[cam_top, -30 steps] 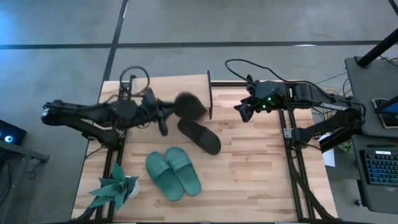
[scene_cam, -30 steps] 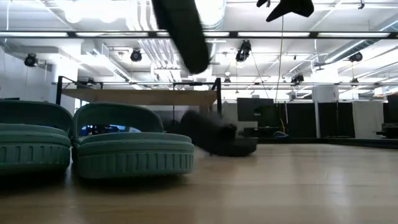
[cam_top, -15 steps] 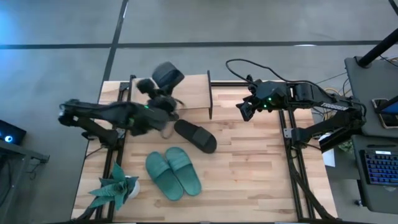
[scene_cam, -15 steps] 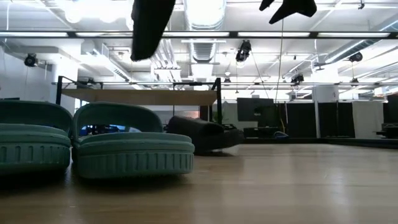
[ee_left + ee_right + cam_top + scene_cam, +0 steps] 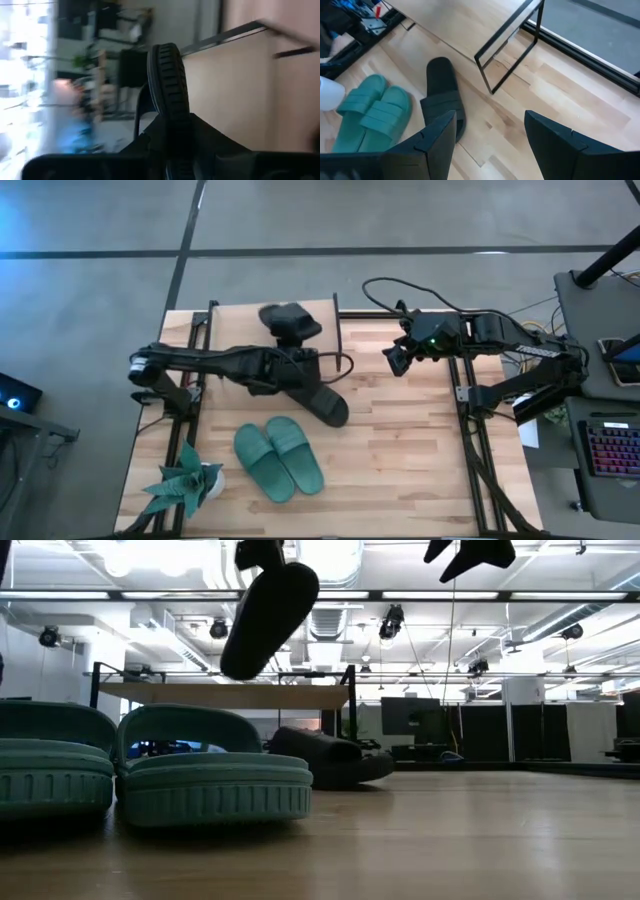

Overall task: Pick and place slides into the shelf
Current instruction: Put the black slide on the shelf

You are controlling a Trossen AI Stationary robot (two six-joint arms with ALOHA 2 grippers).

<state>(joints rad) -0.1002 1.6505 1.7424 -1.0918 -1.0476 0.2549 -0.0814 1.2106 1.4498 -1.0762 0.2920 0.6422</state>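
My left gripper (image 5: 298, 348) is shut on a black slide (image 5: 290, 320), which hangs clear over the light wood top board of the shelf (image 5: 240, 330) at the table's far side. In the low view this slide (image 5: 268, 620) hangs slanted high above the table. The other black slide (image 5: 320, 398) lies flat on the table by the shelf's right legs. Two teal-green slides (image 5: 278, 458) lie side by side nearer the front. My right gripper (image 5: 393, 360) hovers open right of the shelf, holding nothing. My left gripper has the black slide pinched between its two fingers, which reach out over the shelf from the table's left. The slide stands on edge, and its ribbed sole rim (image 5: 167, 85) runs away from the fingers. The gripper's own body hides which part is pinched. The slide is lifted clear and tilted.
The shelf's thin black legs (image 5: 510, 55) stand just behind the lying black slide (image 5: 442, 95). A green plant in a white pot (image 5: 185, 480) sits at the table's near left corner. Bare wood lies between the slides and the right arm.
My left arm has stretched out toward the table's right and its wrist has rolled. The black slide it carries has come down a little, high over the shelf's top board, turning onto its edge.
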